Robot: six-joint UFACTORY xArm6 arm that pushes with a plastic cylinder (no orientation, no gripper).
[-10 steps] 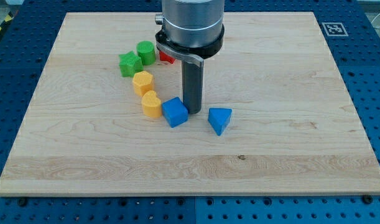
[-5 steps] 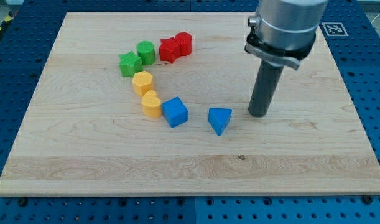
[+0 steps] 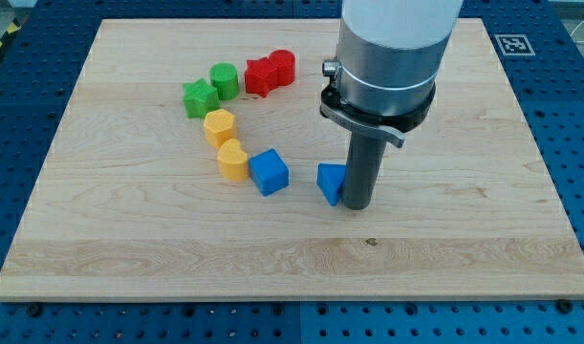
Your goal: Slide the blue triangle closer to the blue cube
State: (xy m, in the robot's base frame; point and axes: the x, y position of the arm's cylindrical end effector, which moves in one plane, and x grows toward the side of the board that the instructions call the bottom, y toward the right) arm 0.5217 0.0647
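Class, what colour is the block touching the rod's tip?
Blue: the blue triangle, seen in the camera view.

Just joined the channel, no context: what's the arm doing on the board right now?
The arm is working on the blue triangle. My tip sits against the triangle's right side in the view, partly covering it. The blue cube lies to the view's left of the triangle, with a gap between them. Beside the cube is a yellow block, apparently untouched.

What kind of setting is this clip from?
Likely a robotics lab bench: a wooden board on a blue perforated table, a fiducial tag, and my tip beside the blue triangle.
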